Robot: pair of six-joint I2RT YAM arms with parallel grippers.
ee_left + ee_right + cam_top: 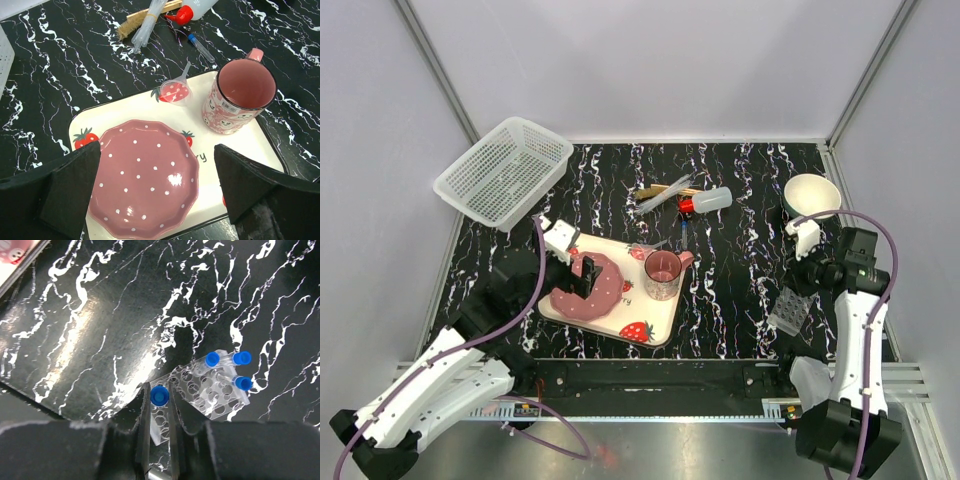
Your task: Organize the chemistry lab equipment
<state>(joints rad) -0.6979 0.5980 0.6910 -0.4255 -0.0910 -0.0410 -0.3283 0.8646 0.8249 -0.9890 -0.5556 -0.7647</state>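
My right gripper [159,388] is shut on a clear tube with a blue cap [159,395], held upright at the near corner of the clear perforated rack [196,390]. Three more blue-capped tubes [242,358] stand at the rack's far end. In the top view the rack [787,313] lies at the right front, under the right gripper [797,292]. The red-capped bottle [705,201], a bundle of clear tubes [662,197] and the tan wooden tool [665,187] lie at the back centre. One blue-tipped tube [201,47] lies loose near them. My left gripper [157,185] is open above the pink plate [145,177].
The strawberry-print tray [660,318] holds the pink plate, a pink cup [662,273] and a small clear funnel [176,91]. A white mesh basket [503,170] sits at the back left. A white bowl [812,195] stands at the back right, close to the right arm.
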